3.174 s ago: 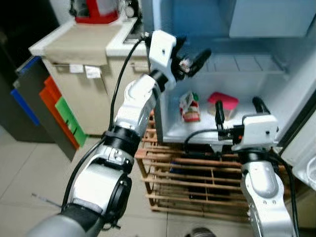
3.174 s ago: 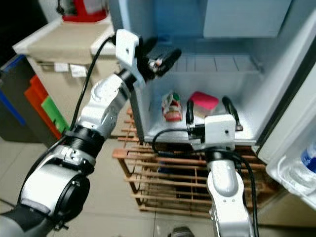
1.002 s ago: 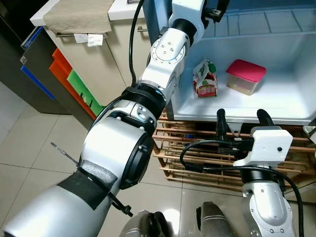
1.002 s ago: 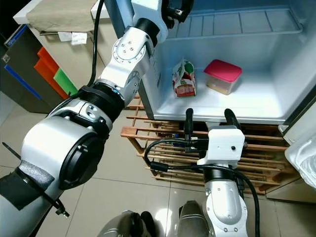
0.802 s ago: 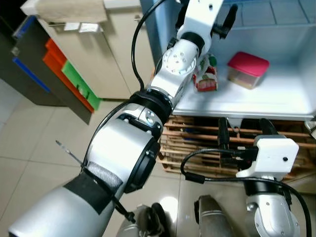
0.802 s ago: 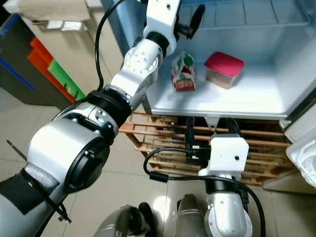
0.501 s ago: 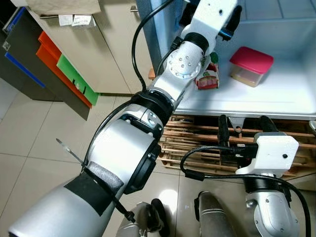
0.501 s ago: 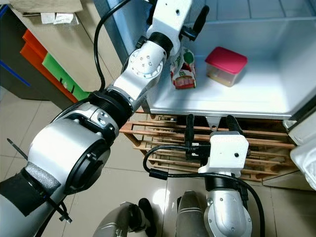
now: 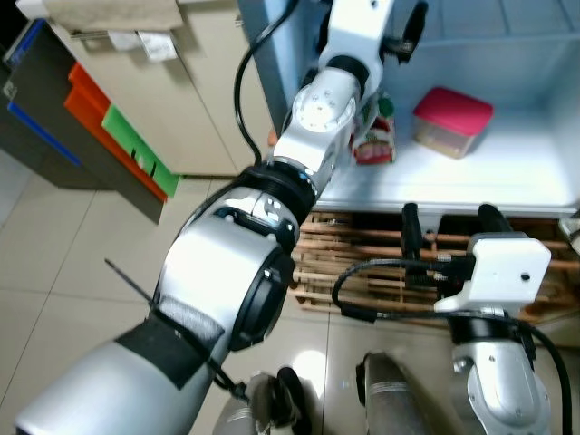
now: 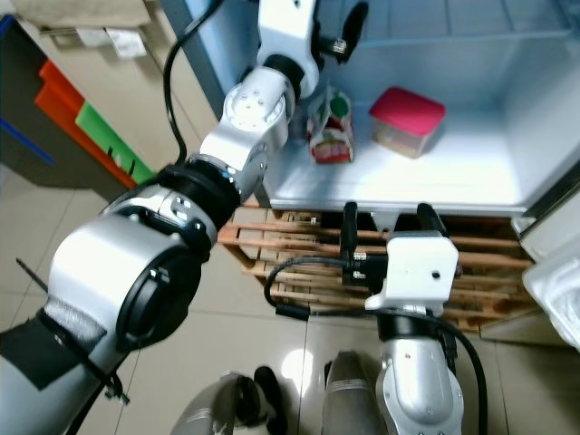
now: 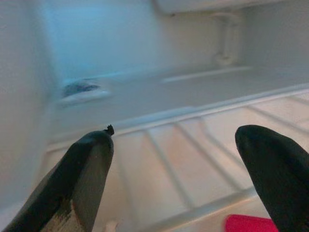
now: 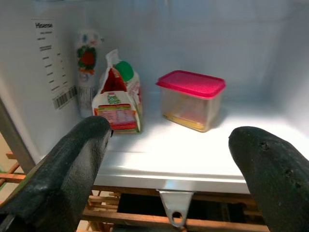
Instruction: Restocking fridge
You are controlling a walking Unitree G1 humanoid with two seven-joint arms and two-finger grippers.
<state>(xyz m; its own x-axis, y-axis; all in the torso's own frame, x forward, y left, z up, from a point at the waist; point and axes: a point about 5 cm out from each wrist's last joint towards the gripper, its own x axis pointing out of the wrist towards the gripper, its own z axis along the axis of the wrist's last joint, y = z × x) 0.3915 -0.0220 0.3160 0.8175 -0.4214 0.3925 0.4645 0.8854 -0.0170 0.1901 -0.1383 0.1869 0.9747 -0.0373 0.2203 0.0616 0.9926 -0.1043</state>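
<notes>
In the left eye view, the open fridge (image 9: 507, 181) showed a white floor shelf carrying a juice carton (image 9: 376, 140) and, to its right, a clear food container with a pink lid (image 9: 450, 120), the two near each other but apart. The left arm reached up into the compartment, its left gripper (image 9: 403, 36) high above the carton with nothing in it. The right gripper (image 9: 447, 222) was held in front of the fridge's lower edge, its two black fingers spread apart and empty, over a wooden slatted rack (image 9: 362, 263) below the fridge. At the left stood a beige cabinet (image 9: 199, 100) with orange and green panels (image 9: 118, 127) leaning beside it, on a tiled floor (image 9: 63, 272).

In the right eye view, the same scene appeared, with the carton (image 10: 328, 131) partly behind the left arm.

In the left wrist view, the left gripper's fingers (image 11: 82, 174) stood wide apart and held nothing, above a wire shelf (image 11: 193, 164); a corner of the pink lid (image 11: 248, 224) showed below.

In the right wrist view, the right gripper's fingers (image 12: 72, 169) were also spread and empty, facing the carton (image 12: 118, 104) and the pink-lidded container (image 12: 190, 99) on the shelf, with a label sticker (image 12: 50, 63) on the fridge's inner wall.
</notes>
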